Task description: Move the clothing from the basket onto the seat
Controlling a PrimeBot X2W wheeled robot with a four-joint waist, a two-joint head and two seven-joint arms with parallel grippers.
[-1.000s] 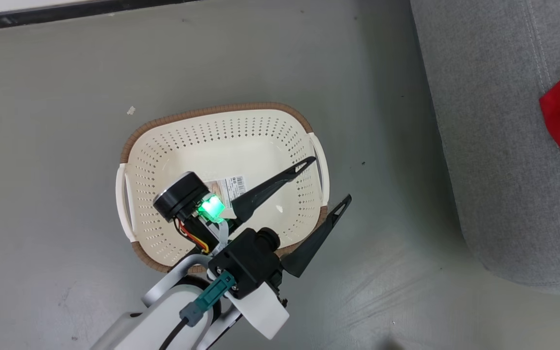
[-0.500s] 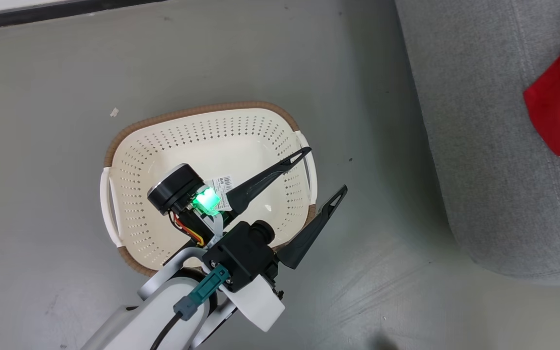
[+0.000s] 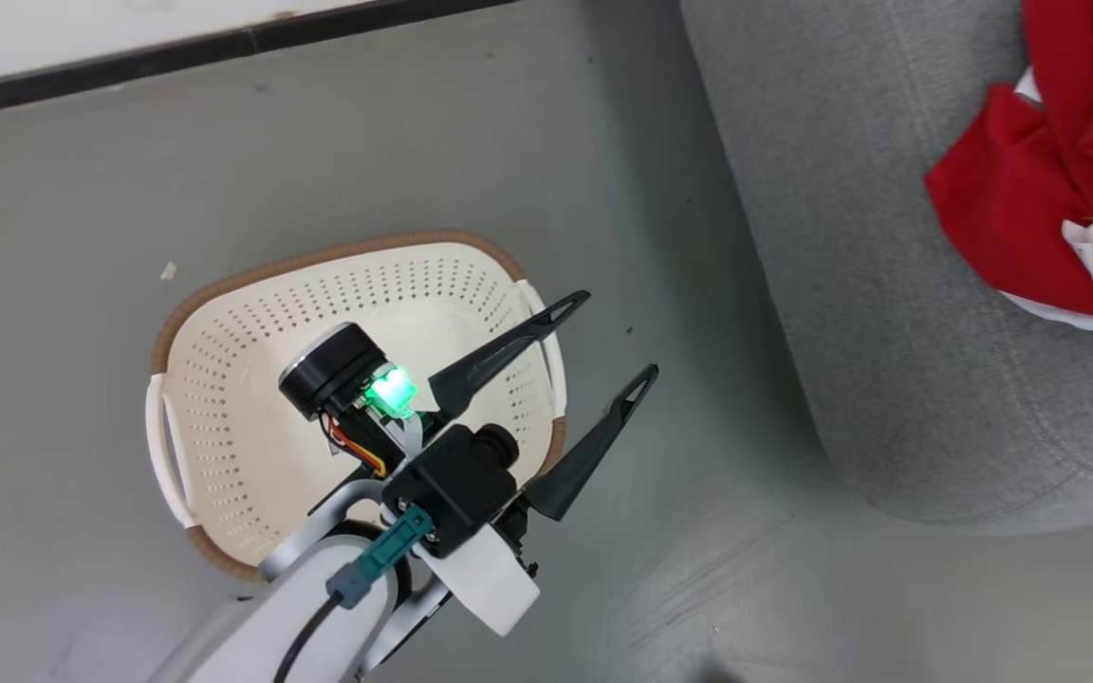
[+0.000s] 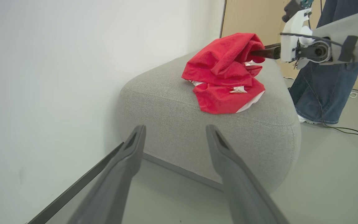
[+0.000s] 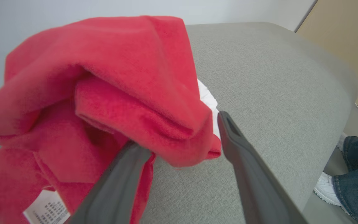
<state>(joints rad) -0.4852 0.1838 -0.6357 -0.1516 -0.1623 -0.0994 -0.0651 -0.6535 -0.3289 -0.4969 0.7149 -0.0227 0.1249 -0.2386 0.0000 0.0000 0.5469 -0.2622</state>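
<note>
Clothing is lying bunched on the seat near its rounded end, with the white care tag showing. Right gripper is standing with jaws wide. A red fold is sagging between them, unclamped. Basket is sitting on the floor, apart from the seat. Left gripper is hovering over the basket's edge, jaws wide, holding nothing. A person's jeans leg is showing beside the seat.

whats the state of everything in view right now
basket, upright on the floor, no clothing seen inside
clothing, crumpled in a heap on the seat
seat, bearing the clothing
left gripper, open, holding nothing
right gripper, open, fingers astride a fold of the clothing
</note>
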